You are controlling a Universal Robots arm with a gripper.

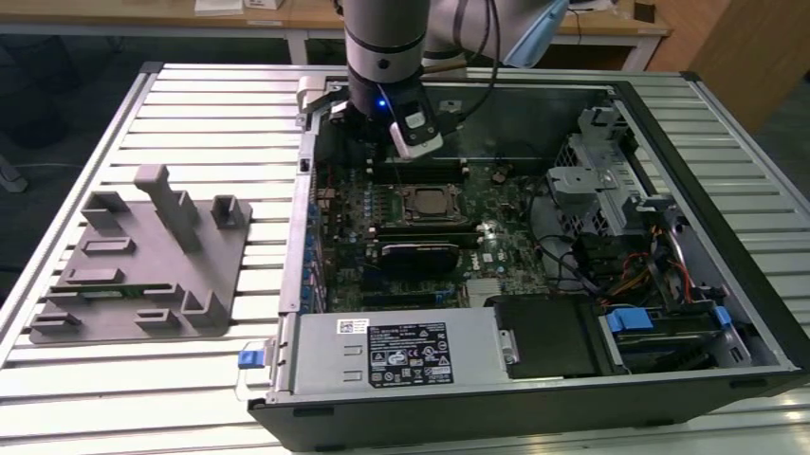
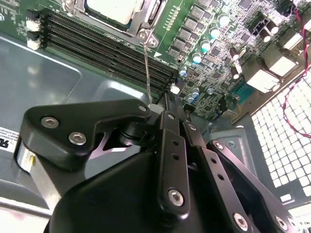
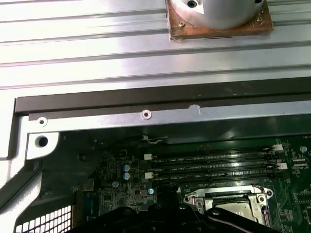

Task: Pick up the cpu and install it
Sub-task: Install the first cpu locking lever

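The hand [image 1: 379, 144] hangs inside the open computer case [image 1: 708, 284], low over the far part of the motherboard [image 1: 500, 223], just beyond the memory slots [image 1: 418, 173] as the exterior view shows them. In the second wrist view its black linkage [image 2: 165, 160] crowds the foreground, and the fingers are pressed together. The cpu [image 1: 427, 201] lies flat in the black-framed socket near the middle of the board, its silver top facing up; the hand is near it but apart from it, with the memory slots between them. In the second wrist view the cpu [image 2: 115, 8] shows as a pale metal square at the picture's edge, beside the thin wire socket lever [image 2: 147, 65] that runs across the memory slots [image 2: 107, 41]. In the first wrist view the cpu [image 3: 233, 212] sits in its metal frame below the row of slots [image 3: 214, 167]. Just on the near side of the socket in the exterior view are more black memory slots [image 1: 422, 254]. The power supply [image 1: 398, 353] fills the case's near corner. On the slatted metal tabletop [image 1: 190, 104], to the exterior view's left of the case, rests a grey plastic fixture [image 1: 146, 261].
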